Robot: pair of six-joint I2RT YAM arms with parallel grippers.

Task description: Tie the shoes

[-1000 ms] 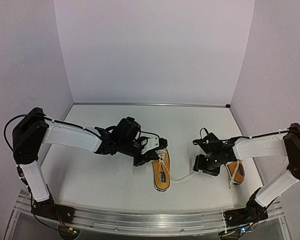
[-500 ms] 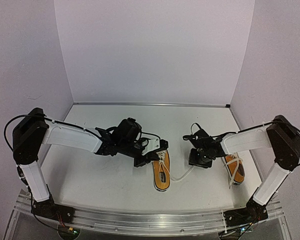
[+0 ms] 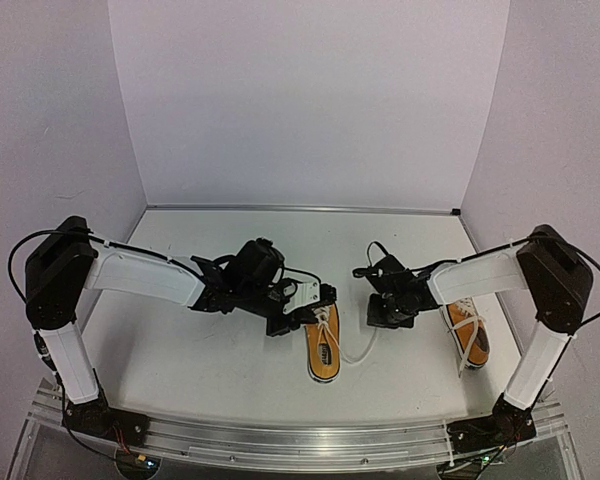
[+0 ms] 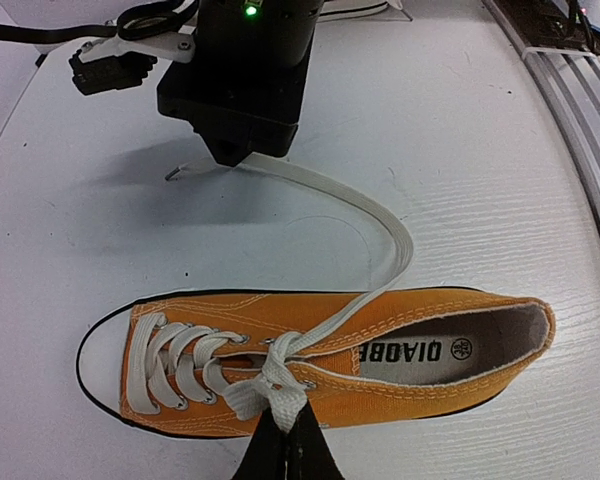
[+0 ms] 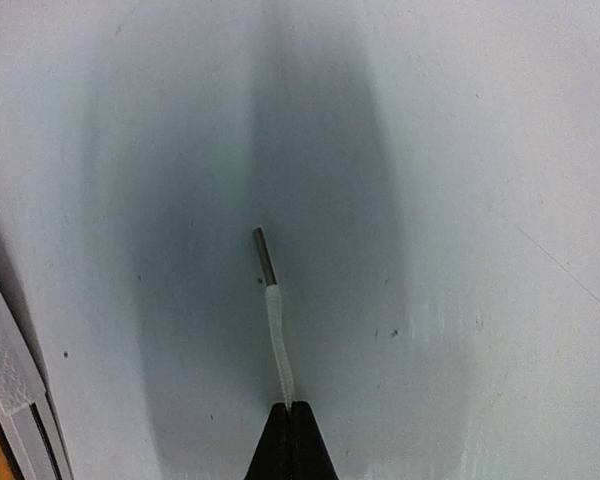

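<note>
One orange shoe (image 3: 323,348) lies mid-table, seen from above in the left wrist view (image 4: 380,320). My left gripper (image 3: 318,312) (image 4: 287,440) is shut on the white lace (image 4: 272,385) where it crosses over the eyelets. The lace's other strand (image 4: 385,225) curves across the table to my right gripper (image 3: 378,322) (image 4: 242,150). That gripper (image 5: 291,420) is shut on the strand just behind its metal tip (image 5: 265,255), low over the table. The second orange shoe (image 3: 468,335) lies at the right, partly hidden behind the right arm, with its laces loose.
A white tabletop (image 3: 210,350) is enclosed by pale walls at the back and both sides. A metal rail (image 3: 280,435) runs along the near edge. The edge of the middle shoe's sole (image 5: 10,370) shows at the right wrist view's lower left.
My right gripper has moved left and away from the right shoe and has kept hold of the lace end. The left gripper has stayed on the lace.
</note>
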